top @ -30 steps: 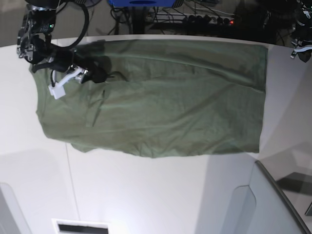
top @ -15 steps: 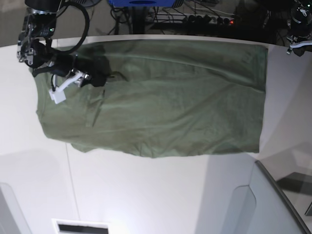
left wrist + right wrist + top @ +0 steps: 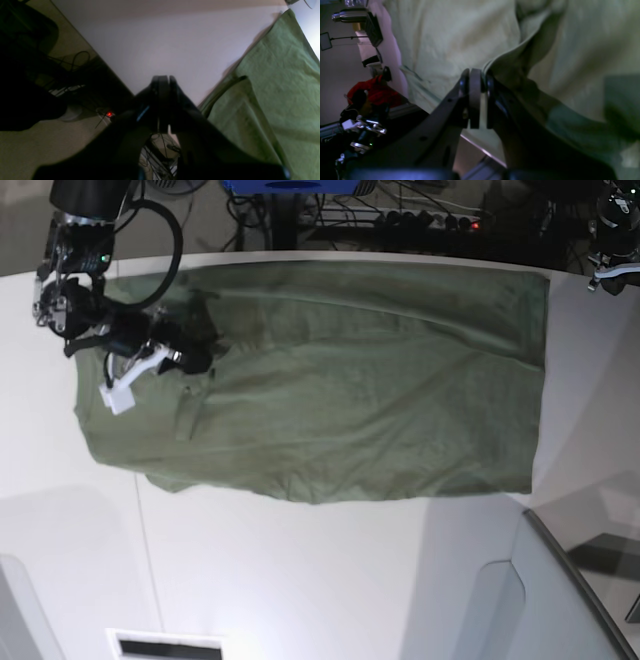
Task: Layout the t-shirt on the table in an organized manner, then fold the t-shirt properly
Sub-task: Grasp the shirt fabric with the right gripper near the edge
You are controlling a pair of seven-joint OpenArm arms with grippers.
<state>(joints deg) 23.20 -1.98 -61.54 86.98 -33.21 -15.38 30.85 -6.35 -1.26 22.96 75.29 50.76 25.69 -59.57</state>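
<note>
1. Pinching a raised fold of the t-shirt, the right fingers are clamped on cloth at nine o'clock in the base view.
2. Left fingers sit pressed together, empty, over bare worktop at two o'clock.
3. Shirt lies spread across the worktop; one side looks tucked in. Most folds seem left.
</note>
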